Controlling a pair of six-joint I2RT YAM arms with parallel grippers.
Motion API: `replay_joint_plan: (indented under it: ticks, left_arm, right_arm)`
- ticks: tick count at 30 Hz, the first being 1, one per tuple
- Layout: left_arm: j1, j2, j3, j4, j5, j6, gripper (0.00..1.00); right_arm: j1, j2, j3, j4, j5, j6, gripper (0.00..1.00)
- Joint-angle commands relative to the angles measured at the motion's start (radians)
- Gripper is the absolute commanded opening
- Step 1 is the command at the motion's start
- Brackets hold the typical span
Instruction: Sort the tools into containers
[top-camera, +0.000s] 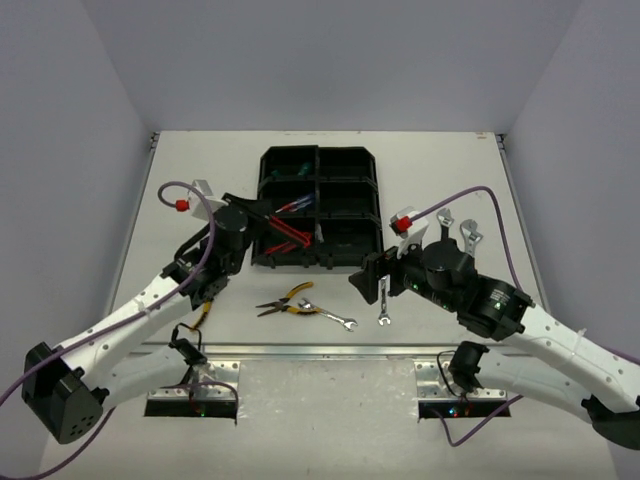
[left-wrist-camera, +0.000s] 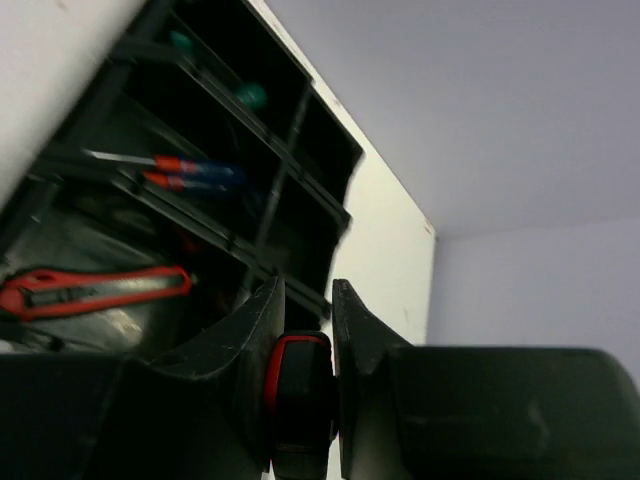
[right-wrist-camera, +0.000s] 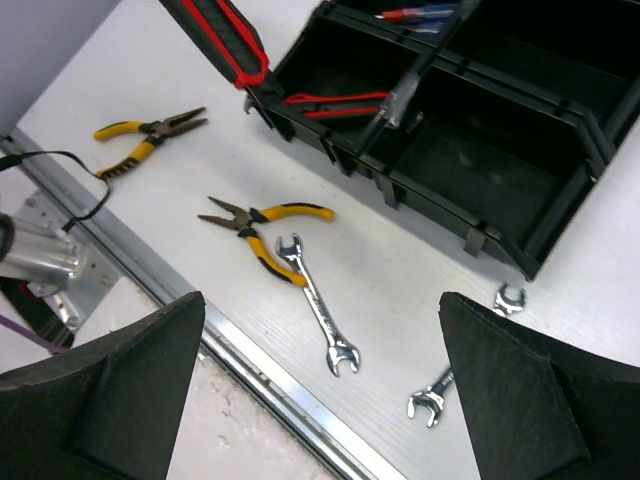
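Observation:
The black six-compartment tray (top-camera: 318, 152) sits mid-table. My left gripper (top-camera: 258, 222) hangs over its near-left compartment, shut on a red-and-black tool handle (left-wrist-camera: 298, 395), which also shows in the right wrist view (right-wrist-camera: 228, 38). That compartment holds a red-black utility knife (left-wrist-camera: 90, 290). The compartment behind it holds red and blue screwdrivers (left-wrist-camera: 185, 172), the far one green-handled ones (left-wrist-camera: 250, 96). My right gripper (top-camera: 362, 280) is open and empty above two silver wrenches (right-wrist-camera: 318, 305) (right-wrist-camera: 455, 378). Yellow pliers (right-wrist-camera: 262, 225) lie beside them, another pair (right-wrist-camera: 150, 135) further left.
Two more silver wrenches (top-camera: 458, 228) lie to the right of the tray. A metal rail (top-camera: 320, 350) runs along the table's near edge. Grey walls close in both sides and the back. The left arm's cable (top-camera: 190, 190) loops beside the tray.

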Motion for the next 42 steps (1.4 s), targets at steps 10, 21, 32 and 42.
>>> replay_joint_plan:
  ticks: [10, 21, 32, 42]
  left_arm:
    - [0.063, 0.439, 0.258, -0.177, -0.166, -0.063, 0.00]
    - [0.065, 0.527, 0.243, -0.107, -0.110, -0.082, 0.59]
    - [0.065, 0.371, 0.278, -0.144, -0.062, 0.034, 1.00]
    - [0.065, 0.003, 0.261, -0.404, -0.050, 0.394, 1.00]
  right_arm:
    - [-0.002, -0.074, 0.005, -0.133, 0.185, -0.020, 0.99]
    - [-0.004, -0.019, 0.003, -0.174, 0.241, -0.025, 0.99]
    - [-0.029, 0.123, 0.040, -0.175, 0.192, -0.005, 0.99]
    - [-0.029, 0.212, -0.032, 0.045, -0.030, -0.054, 0.99]
